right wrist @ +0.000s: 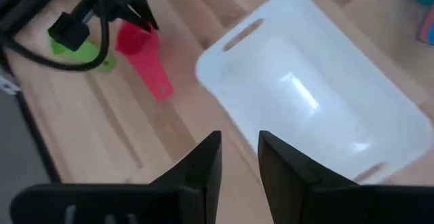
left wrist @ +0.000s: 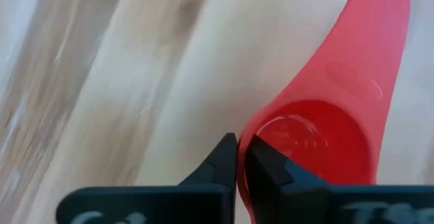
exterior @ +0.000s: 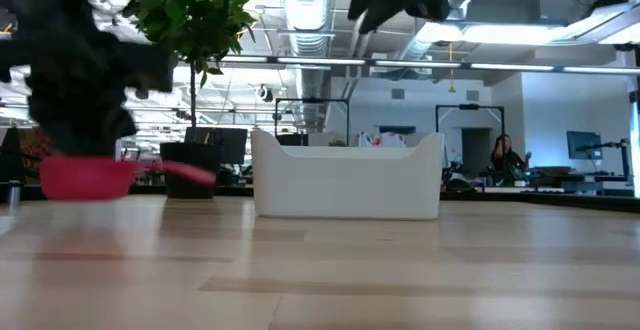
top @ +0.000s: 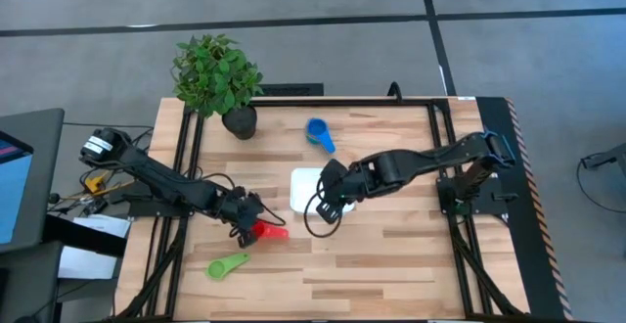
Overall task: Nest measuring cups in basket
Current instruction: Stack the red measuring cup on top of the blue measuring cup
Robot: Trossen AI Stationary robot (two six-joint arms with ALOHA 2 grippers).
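Note:
My left gripper [top: 250,219] is shut on the red measuring cup [top: 270,231], left of the white basket [top: 305,184]. In the low view the red cup [exterior: 85,178] shows left of the basket [exterior: 345,175]. My right gripper [right wrist: 240,157] hovers over the basket, slightly open and holding nothing. A green cup [top: 227,264] lies on the table near the front edge. A blue cup [top: 318,133] lies beyond the basket. My left gripper pinches the wall of the red cup's bowl at its rim [left wrist: 243,157], on the side opposite the handle [left wrist: 366,61]. One finger [left wrist: 268,173] is inside the bowl and one [left wrist: 220,166] outside. The cup sits roughly level, seemingly just above the table, handle toward the basket.
A dark plant pot [top: 240,122] with a leafy plant [top: 215,71] stands at the table's far left. Black frame rails run along both sides of the table. Bare wood lies right of and in front of the basket. A person [exterior: 503,158] sits far off in the room.

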